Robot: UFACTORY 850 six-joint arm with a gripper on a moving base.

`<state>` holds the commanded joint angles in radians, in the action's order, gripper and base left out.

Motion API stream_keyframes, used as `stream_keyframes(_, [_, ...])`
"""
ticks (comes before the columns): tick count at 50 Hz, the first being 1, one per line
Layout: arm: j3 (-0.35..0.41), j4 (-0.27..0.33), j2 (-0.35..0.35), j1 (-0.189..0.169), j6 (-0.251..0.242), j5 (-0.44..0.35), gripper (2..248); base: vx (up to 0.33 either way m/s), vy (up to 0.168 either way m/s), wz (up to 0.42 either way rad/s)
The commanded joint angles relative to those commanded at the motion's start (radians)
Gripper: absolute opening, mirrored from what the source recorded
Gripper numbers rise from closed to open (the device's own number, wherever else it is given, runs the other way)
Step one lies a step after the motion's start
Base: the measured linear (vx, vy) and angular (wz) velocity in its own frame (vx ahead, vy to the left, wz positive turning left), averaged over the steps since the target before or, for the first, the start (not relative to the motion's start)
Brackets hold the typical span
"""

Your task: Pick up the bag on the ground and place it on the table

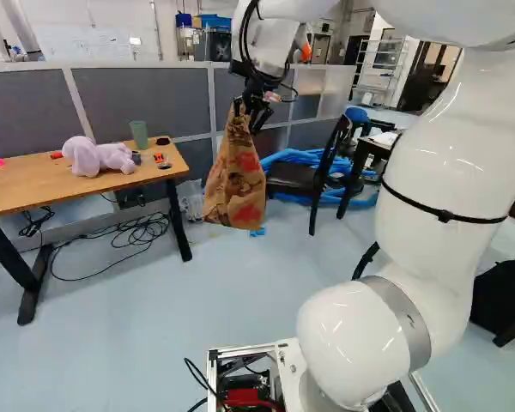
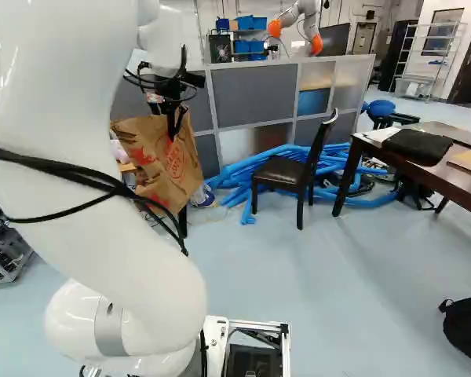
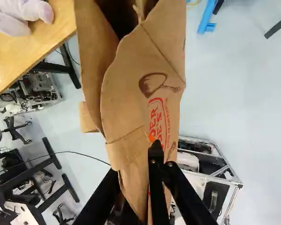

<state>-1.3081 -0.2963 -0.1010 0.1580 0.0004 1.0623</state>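
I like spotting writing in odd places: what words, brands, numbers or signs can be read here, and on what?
"DER" and "OE'S", in red on the paper bag: fragments only, the rest can't be made out.
Smaller red print beside them: too small to read.
Faint marks on the far wall: too faint to read.
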Motion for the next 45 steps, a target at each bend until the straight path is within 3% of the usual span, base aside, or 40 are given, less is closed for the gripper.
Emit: stream_keyframes(45, [-0.152, 0.0, -0.033, -0.001, 0.0, 0.009, 21, 0.0, 0.0, 0.0])
